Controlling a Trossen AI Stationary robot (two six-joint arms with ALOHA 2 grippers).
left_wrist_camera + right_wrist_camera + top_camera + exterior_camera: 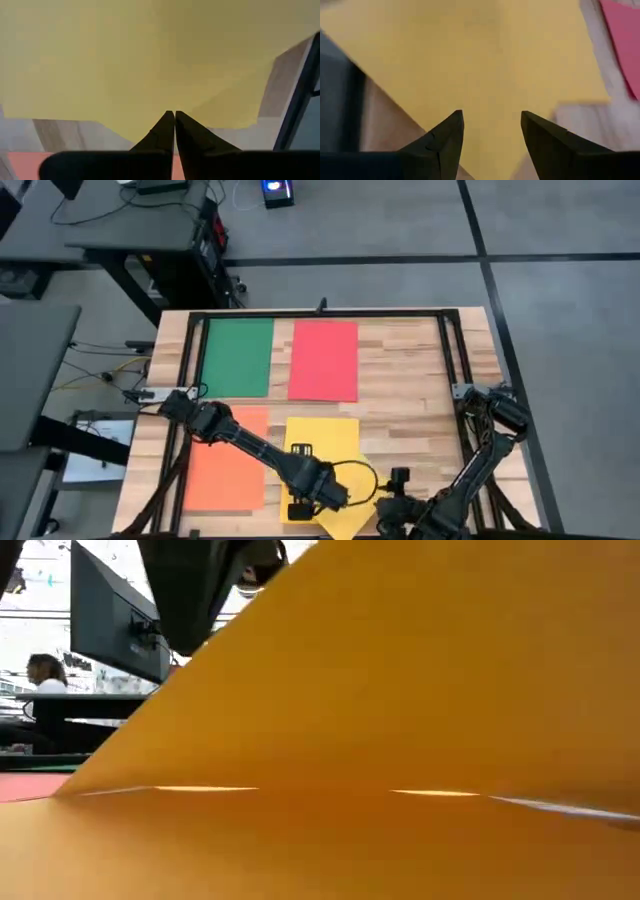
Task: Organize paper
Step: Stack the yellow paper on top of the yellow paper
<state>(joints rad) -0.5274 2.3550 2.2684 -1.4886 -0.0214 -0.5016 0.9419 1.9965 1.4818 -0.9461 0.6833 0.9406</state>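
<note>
1. Across the wooden surface (pixel 410 380), five sheets of paper are lying inside a black frame (pixel 325 314) that is running along its far edge and sides.
2. At the far left, the green sheet (pixel 238 357) is lying flat, with the pink-red sheet (pixel 324 360) just beside it on its right, the two apart by a narrow strip of wood.
3. Near the front left corner, the orange sheet (pixel 228 465) is lying flat under the left arm (pixel 240 438), which is reaching across it from the left edge toward the front middle.
4. At the front middle, two yellow sheets are overlapping, the nearer one sitting askew, its near part reaching the front edge; in the low view it is filling almost the whole picture (pixel 420 690) and is rising at a slant from the surface.
5. At the yellow sheets' near left edge, the left end effector (pixel 300 508) is working; in its wrist view the two fingers (pixel 165 131) are pressed together with their tips (pixel 174 113) at a sheet's edge, so it is closed, apparently pinching a yellow sheet (pixel 125 60).
6. Just right of it, the right end effector (pixel 385 502) is hovering at the askew sheet's near right corner, the right arm (pixel 478 448) coming in from the right edge; in its wrist view the fingers (pixel 447 137) are standing apart, open, over the yellow sheets (pixel 485 65), with a corner of the pink-red sheet (pixel 622 35) showing beyond.
7. Beyond the surface, in the low view, a person (pixel 42 672) is sitting at a desk behind a dark monitor (pixel 115 630).
</note>
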